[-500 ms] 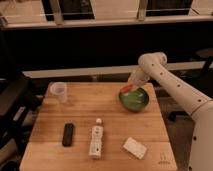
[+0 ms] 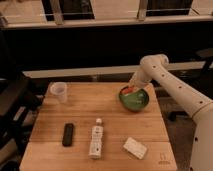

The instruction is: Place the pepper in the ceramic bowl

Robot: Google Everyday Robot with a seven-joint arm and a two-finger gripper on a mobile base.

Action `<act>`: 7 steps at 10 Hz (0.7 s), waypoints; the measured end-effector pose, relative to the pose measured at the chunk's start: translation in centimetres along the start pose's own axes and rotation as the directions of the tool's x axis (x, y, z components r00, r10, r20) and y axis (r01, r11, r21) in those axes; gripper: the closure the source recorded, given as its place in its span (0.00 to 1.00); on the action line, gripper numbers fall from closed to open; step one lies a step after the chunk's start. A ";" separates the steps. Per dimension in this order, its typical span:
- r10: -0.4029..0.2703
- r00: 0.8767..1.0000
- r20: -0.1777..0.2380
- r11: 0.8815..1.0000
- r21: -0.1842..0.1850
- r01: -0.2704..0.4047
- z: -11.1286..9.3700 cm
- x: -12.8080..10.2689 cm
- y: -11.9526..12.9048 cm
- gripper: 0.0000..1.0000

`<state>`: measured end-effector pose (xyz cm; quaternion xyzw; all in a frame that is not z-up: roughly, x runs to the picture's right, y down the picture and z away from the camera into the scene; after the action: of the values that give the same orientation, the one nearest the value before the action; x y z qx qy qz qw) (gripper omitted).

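The green ceramic bowl stands at the back right of the wooden table. The red-orange pepper shows at the bowl's far left rim, right under my gripper. The gripper hangs at the end of the white arm, which reaches in from the right and comes down over the bowl's back edge. I cannot tell whether the pepper is still held or lies in the bowl.
A clear plastic cup stands at the back left. A black remote, a white bottle lying down and a white packet lie along the front. Dark chairs stand to the left and right of the table.
The arm and gripper stay over the bowl's far left rim; they have only moved down slightly.
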<state>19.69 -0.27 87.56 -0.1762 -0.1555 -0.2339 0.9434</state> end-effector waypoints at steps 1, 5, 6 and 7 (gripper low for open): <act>0.004 1.000 -0.001 1.000 0.000 -0.004 0.1 0.1 0.1 1.00; 0.008 1.000 -0.001 1.000 -0.005 -0.008 0.5 0.7 1.0 1.00; 0.008 1.000 0.000 1.000 -0.006 -0.008 0.7 0.7 1.1 1.00; 0.008 1.000 0.001 1.000 -0.006 -0.008 0.8 0.7 1.1 1.00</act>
<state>20.69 0.70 88.20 -0.1797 -0.1547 -0.2305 0.9437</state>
